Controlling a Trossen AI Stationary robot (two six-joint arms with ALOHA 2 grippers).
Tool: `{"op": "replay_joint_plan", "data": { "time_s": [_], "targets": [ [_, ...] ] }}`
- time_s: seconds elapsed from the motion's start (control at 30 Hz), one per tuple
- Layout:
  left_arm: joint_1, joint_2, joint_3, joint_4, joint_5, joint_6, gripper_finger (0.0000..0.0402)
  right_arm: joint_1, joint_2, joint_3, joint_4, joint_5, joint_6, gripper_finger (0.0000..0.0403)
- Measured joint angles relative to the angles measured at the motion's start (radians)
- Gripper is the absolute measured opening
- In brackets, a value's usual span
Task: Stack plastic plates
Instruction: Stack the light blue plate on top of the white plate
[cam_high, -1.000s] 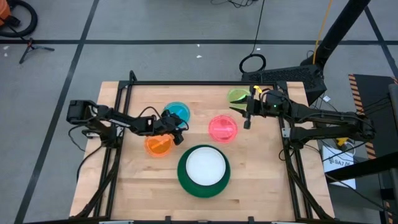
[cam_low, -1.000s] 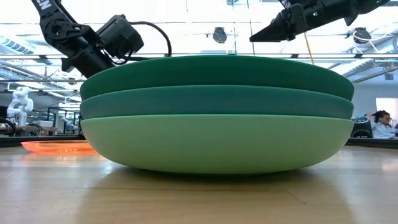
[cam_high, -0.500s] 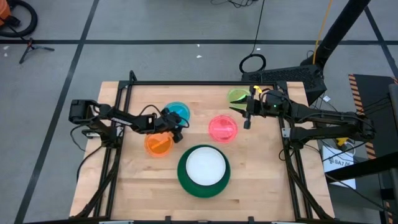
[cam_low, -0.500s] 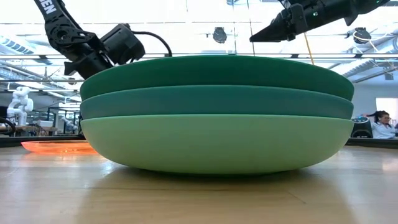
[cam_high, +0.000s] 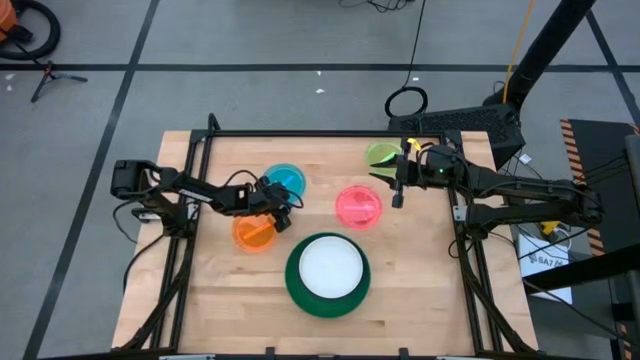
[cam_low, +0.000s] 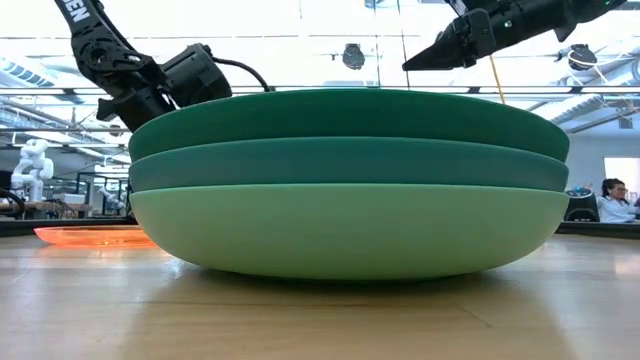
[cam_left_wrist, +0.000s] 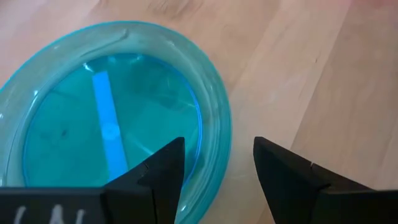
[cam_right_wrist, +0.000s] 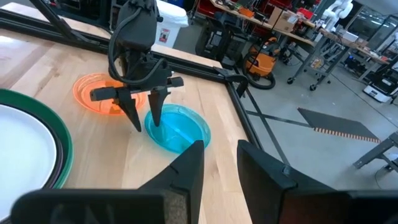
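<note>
1. The stack sat at the table's near edge and served as the landmark. Seen from above it showed a white plate inside a dark green rim. The low view showed three large plates nested: dark green on top, teal under it, mint at the bottom. I could not tell whether black or purple plates lay under the white one.
2. Four small plates were still loose, so the large ones looked done and the small ones were left.
3. The orange plate lay just left of the stack and a little farther back.
4. The pink plate lay just behind the stack, slightly to its right.
5. The blue plate lay behind and left of the stack, just beyond the orange one.
6. The left gripper was at the blue plate's near edge, between it and the orange plate. Its fingers stood apart, straddling the blue rim with nothing clamped. Picking this plate up looked like the step in hand.
7. The lime plate lay farthest back, behind and right of the stack.
8. The right gripper hung between the lime and pink plates, high above the table. Its fingers were slightly apart and held nothing.
</note>
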Motion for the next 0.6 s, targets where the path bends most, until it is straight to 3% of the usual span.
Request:
{"op": "replay_joint_plan", "data": {
  "time_s": [0.27, 0.6],
  "targets": [
    [-0.007, 0.078, 0.002, 0.043, -0.01, -0.037, 0.0197, 0.0, 0.0, 0.0, -0.001, 0.001, -0.002, 0.0089],
    [-0.008, 0.085, 0.002, 0.066, -0.022, -0.033, 0.0184, 0.0, 0.0, 0.0, 0.0, 0.003, -0.003, 0.0089]
  ]
}}
